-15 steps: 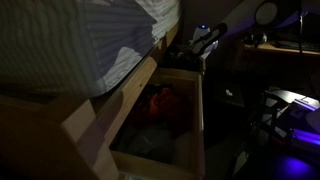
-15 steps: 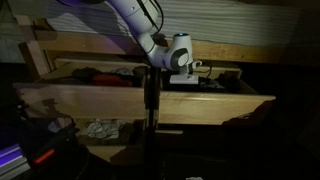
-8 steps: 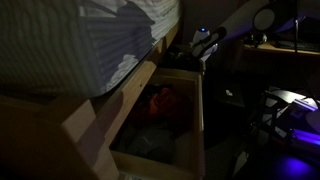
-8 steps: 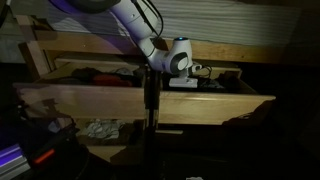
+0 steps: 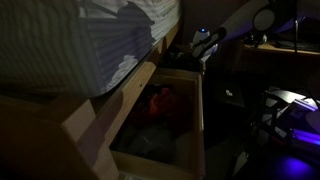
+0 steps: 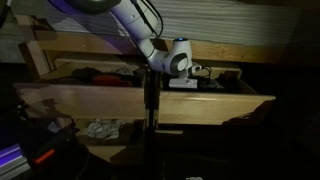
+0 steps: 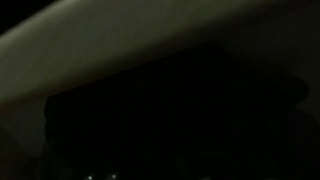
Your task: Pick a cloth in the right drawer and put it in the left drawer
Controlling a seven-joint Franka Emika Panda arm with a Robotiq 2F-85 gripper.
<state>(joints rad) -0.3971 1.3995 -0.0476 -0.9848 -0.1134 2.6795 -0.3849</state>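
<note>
Dimly, the gripper is down at the open right drawer, and its jaws are sitting in shadow, so I cannot tell whether they are apart or closed. The red cloth is lying inside the left drawer, about midway along it and well apart from the gripper. A striped mattress is lying above the drawer's back side. In an exterior view a white cloth is lying lower down, below the wooden front. The wrist view is showing only blackness under a pale slanted surface.
</note>
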